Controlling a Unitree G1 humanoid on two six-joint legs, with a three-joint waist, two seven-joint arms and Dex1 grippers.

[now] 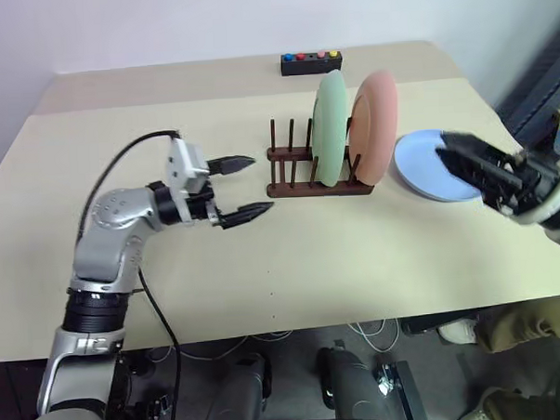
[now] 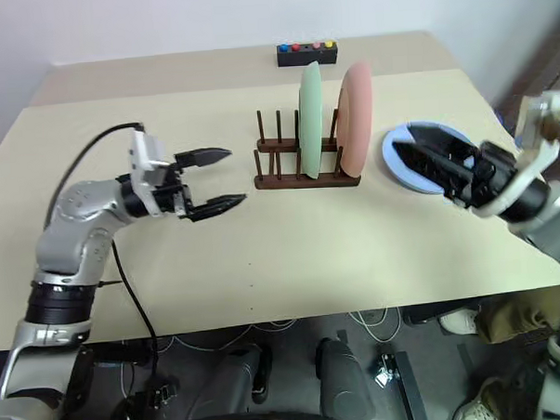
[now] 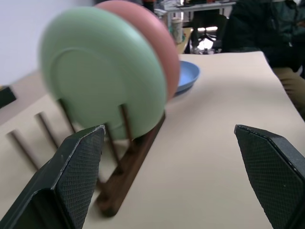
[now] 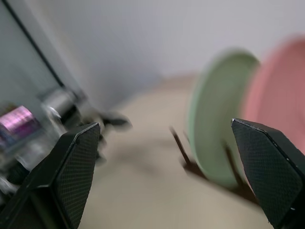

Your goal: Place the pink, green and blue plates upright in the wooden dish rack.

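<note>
Green plate (image 1: pixel 331 126) and pink plate (image 1: pixel 376 125) upright in wooden dish rack (image 1: pixel 301 168), blue plate (image 1: pixel 425 171) flat on table right of it, left gripper (image 1: pixel 246 187) and right gripper (image 2: pixel 416 163) both spread, empty.

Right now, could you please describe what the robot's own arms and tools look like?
The left arm is silver-grey metal with black ribbed joint bands; a thin black cable loops over it to a small white block at the wrist. The left tool has two slim black pointed fingers, their inner faces cross-hatched. The right tool is the same black, on a dark wrist with a white bracket.
</note>
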